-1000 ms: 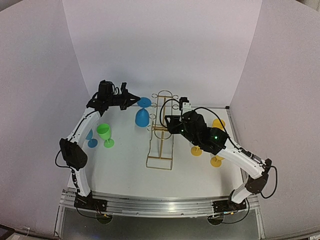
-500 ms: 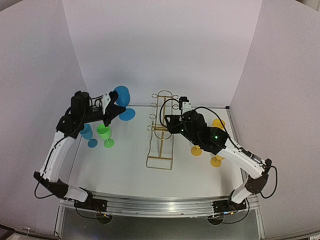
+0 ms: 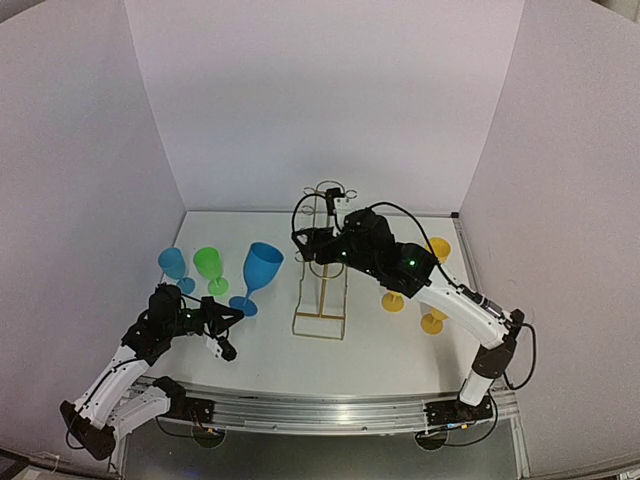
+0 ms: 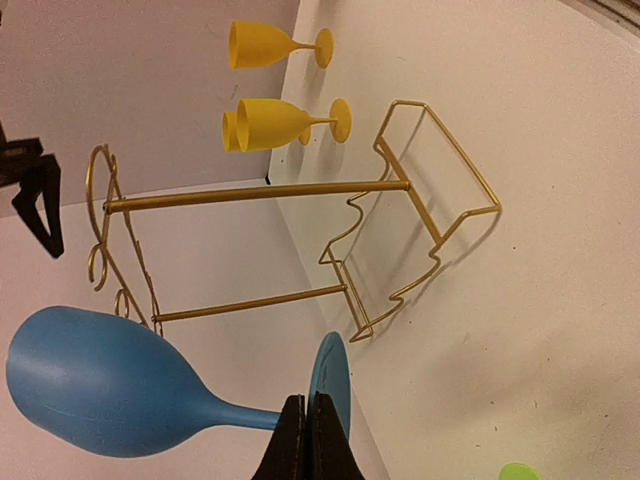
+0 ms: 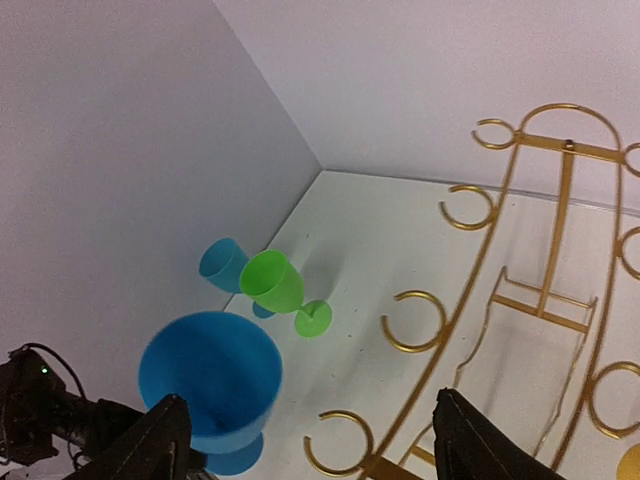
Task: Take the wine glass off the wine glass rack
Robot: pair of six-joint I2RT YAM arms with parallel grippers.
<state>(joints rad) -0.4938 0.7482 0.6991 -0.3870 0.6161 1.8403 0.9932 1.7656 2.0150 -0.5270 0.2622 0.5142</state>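
- Nearest, at lower left of the top view: left claw (image 4: 305, 402), clenched tight on the foot of the blue glass, holding it.
- Just above it: blue wine glass (image 3: 260, 268), held upright in the air above the white surface (image 3: 260, 350), off the rack and left of it.
- At centre: gold wine glass rack (image 3: 322, 285), ring loops along both sides.
- By the rack's upper left side: right claw (image 5: 310, 405), released, fingers spread wide, holding nothing.
- Farther left: green glass (image 3: 209, 263) and pale blue glass (image 3: 172, 263), upright, side by side.
- At right, partly behind the right arm: yellow glasses (image 3: 436, 248).
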